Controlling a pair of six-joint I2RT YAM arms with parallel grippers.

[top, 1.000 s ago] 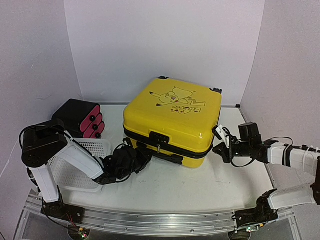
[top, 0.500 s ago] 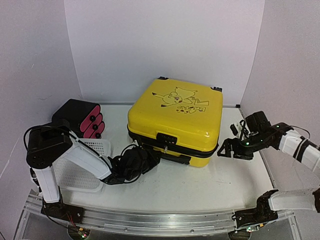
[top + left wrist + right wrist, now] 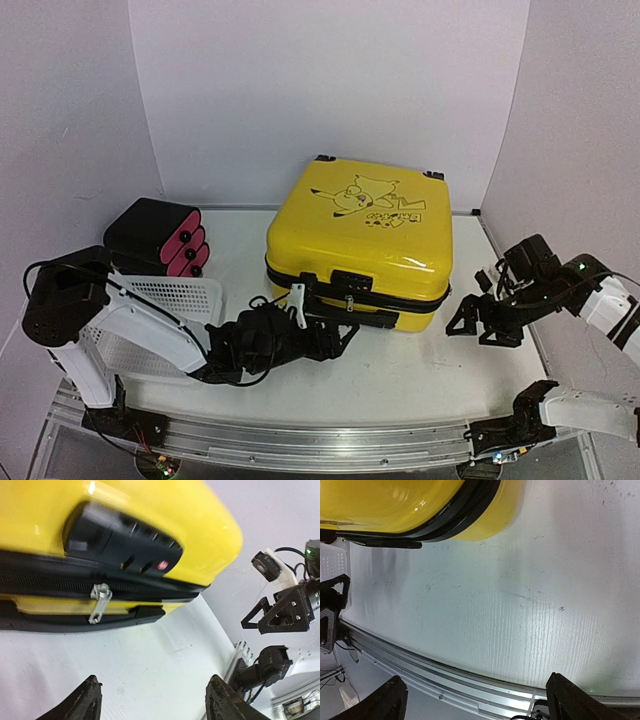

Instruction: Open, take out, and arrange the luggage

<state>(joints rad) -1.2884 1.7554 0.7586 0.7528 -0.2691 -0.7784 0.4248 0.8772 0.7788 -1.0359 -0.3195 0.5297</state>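
The luggage (image 3: 360,250), a yellow hard-shell suitcase with a black zipper band, lies flat and zipped shut, its cartoon lid facing up. In the left wrist view its front (image 3: 165,525) fills the top, with a black lock (image 3: 120,535) and a silver zipper pull (image 3: 99,602) hanging from the band. My left gripper (image 3: 338,335) (image 3: 154,690) is raised above the table just in front of that side, open and empty. My right gripper (image 3: 482,328) (image 3: 475,685) stands open and empty off the suitcase's near right corner (image 3: 485,515), apart from it.
A white mesh basket (image 3: 165,315) lies by the left arm. Behind it sits a black case with pink round ends (image 3: 160,235). An aluminium rail (image 3: 320,440) (image 3: 470,675) runs along the near table edge. White walls close the back and sides.
The suitcase has shifted to the right. My left gripper moved right along its front and opened. My right gripper opened, moved away from the right corner and drew back toward the near edge.
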